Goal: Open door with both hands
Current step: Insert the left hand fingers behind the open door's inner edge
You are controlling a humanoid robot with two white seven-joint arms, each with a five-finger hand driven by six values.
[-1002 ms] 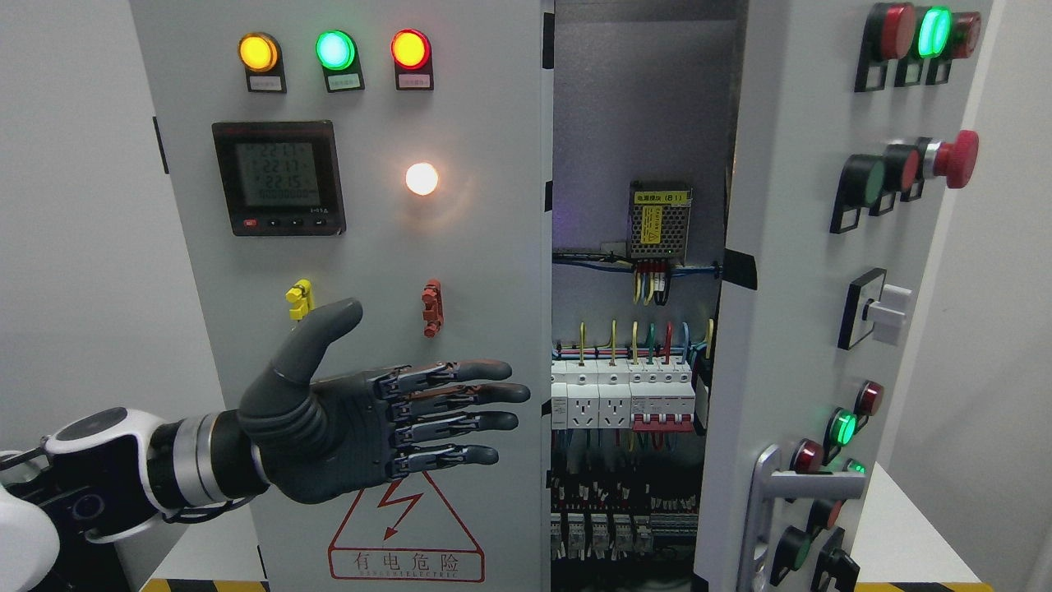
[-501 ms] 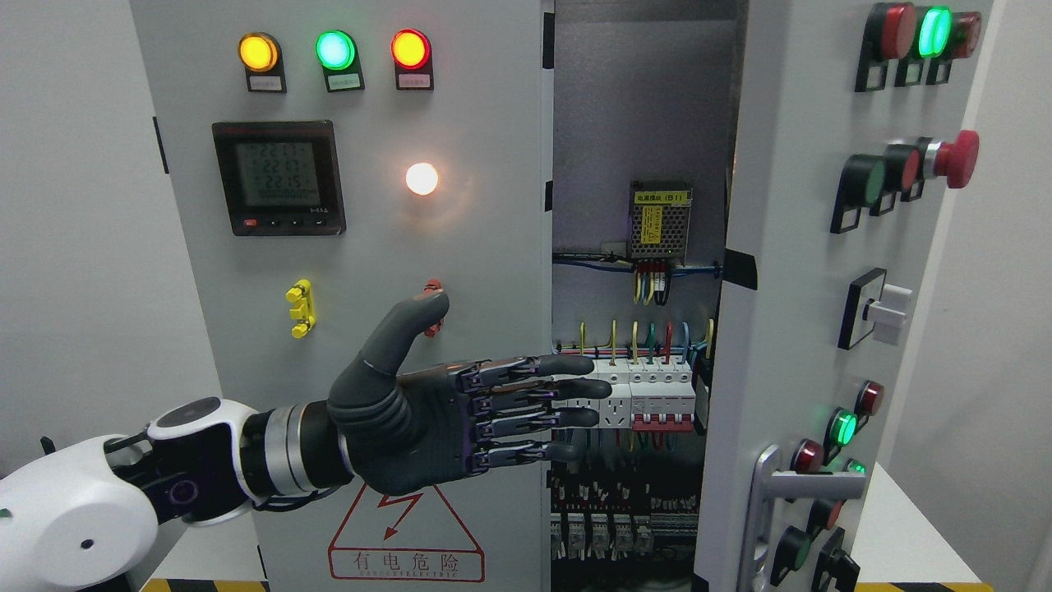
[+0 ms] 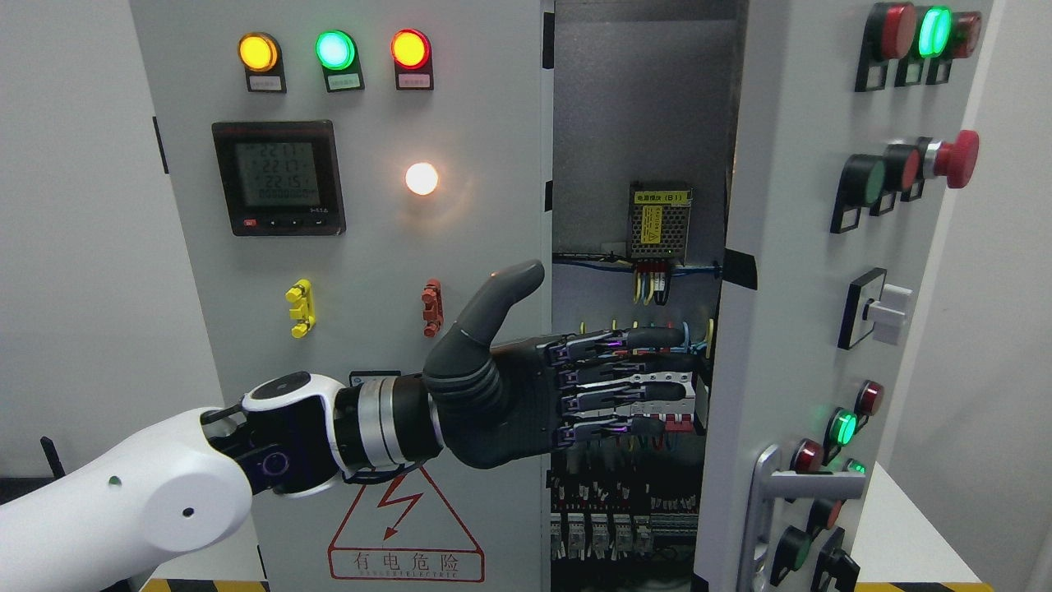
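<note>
- A plain white wall is standing behind the grey electrical cabinet I am facing.
- I am holding my left hand flat, fingers straight, thumb up, gripping nothing, so its palm can, I judge, push the door outward.
- The right door is standing ajar at my right, its silver handle low down; my fingertips are lying near its inner edge, contact unclear.
- The cabinet is holding a yellow-labelled power supply and rows of circuit breakers with coloured wiring.
</note>
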